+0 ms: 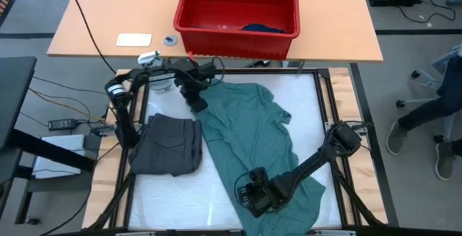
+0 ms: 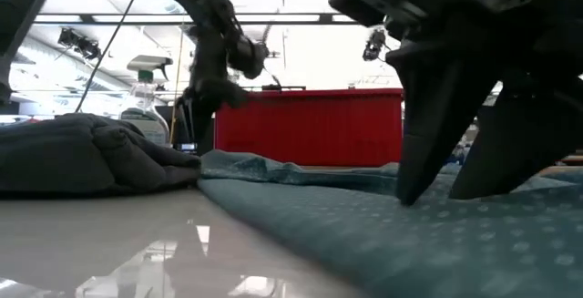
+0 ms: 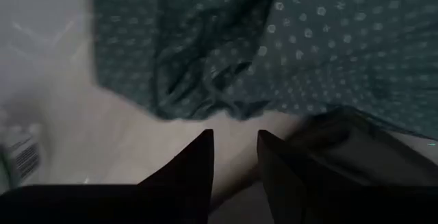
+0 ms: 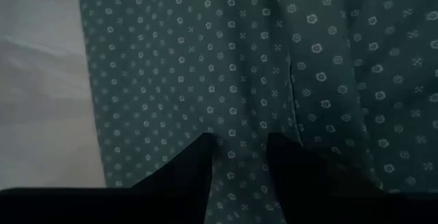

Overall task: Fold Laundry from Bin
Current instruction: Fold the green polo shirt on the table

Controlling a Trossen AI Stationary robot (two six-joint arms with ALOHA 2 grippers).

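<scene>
1. the teal-green dotted t-shirt [image 1: 249, 135] lies spread on the white table [image 1: 173, 189], beside a folded dark grey piece [image 1: 167, 146].
2. the left gripper [image 3: 235, 157] is at the shirt's far corner, fingers a narrow gap apart with bare table showing between the tips.
3. the right gripper [image 4: 239, 155] rests on the shirt's near part, fingers partly apart; whether cloth is pinched, i cannot tell.
4. the red bin [image 1: 238, 12] sits behind.
</scene>
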